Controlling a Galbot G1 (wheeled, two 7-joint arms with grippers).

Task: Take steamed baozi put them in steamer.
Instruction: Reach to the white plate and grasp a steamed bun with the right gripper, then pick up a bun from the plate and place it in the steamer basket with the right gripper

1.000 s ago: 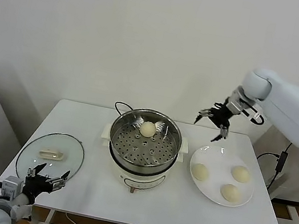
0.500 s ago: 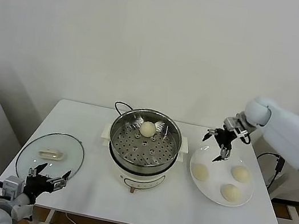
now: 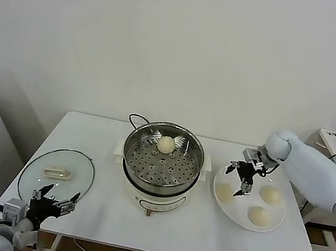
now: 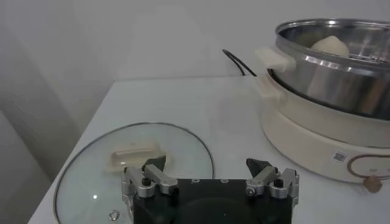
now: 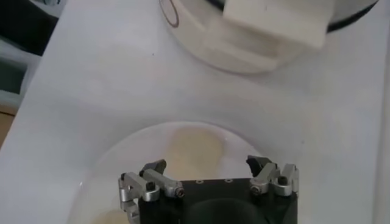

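1. Step in hand, as I read it: reach for the second bun; one steamed baozi already sits in the steamer, toward 12 o'clock on the perforated floor
2. Three more baozi on the white plate at the steamer's 3 o'clock: one at the plate's 9 o'clock, one at 2 o'clock, one at 5 o'clock
3. Right pincer open, jaws spread wide, empty, hanging over the plate's 10 o'clock edge, just above and beside the 9 o'clock bun; no contact visible
4. Right wrist view: that bun lies ahead of the open jaws, roughly centred between them; the steamer's white base handle is farther off
5. Left pincer open, empty, parked at the counter front edge at its 7 o'clock, near the glass lid; idle
6. Next move likely calls for: lower straight onto the 9 o'clock bun until the jaws straddle it, close gently since the dough is soft, lift clear of the plate rim, then carry toward 9 o'clock over the steamer wall
7. Release in a free spot on the floor, away from the bun at 12 o'clock
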